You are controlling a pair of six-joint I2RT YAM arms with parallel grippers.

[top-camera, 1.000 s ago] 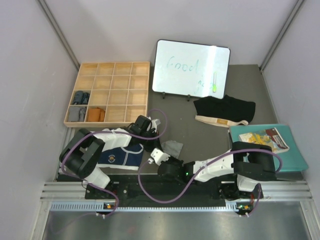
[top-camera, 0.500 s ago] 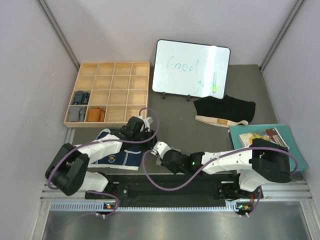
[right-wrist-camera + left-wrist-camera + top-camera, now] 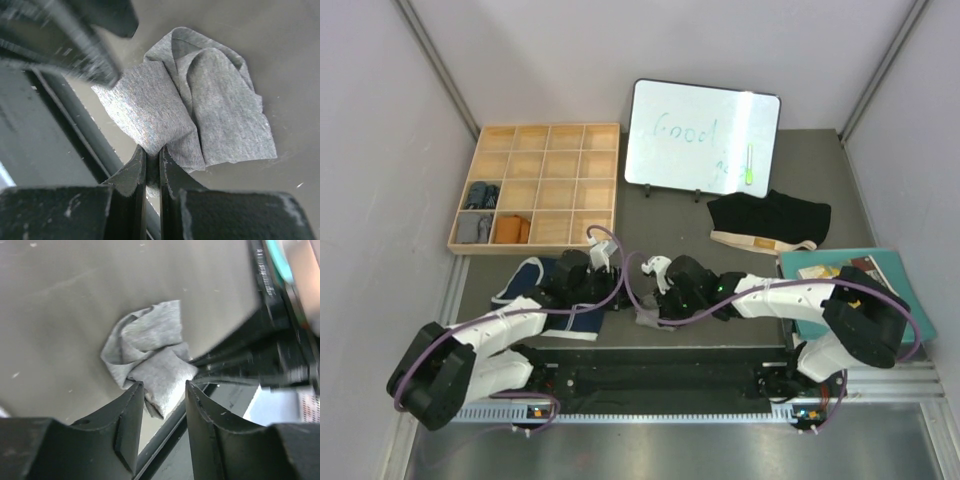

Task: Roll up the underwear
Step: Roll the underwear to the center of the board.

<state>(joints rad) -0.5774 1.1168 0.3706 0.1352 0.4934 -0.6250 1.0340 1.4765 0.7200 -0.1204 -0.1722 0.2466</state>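
Fingers of the right claw (image 3: 151,161): matt black plastic. Between them, grey underwear (image 3: 200,100): soft heathered knit cloth, matt. Beneath, the surface (image 3: 290,40): smooth, matt, faintly speckled.

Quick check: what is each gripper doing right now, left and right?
Left gripper: open, jaws apart at the grey briefs.
Right gripper: shut on an edge of the grey briefs.

A wooden compartment tray (image 3: 548,127) sits at the surface's (image 3: 670,225) far left, with a whiteboard (image 3: 700,138) propped beside it. A booklet (image 3: 825,272) lies on a teal folder (image 3: 910,278) at right.
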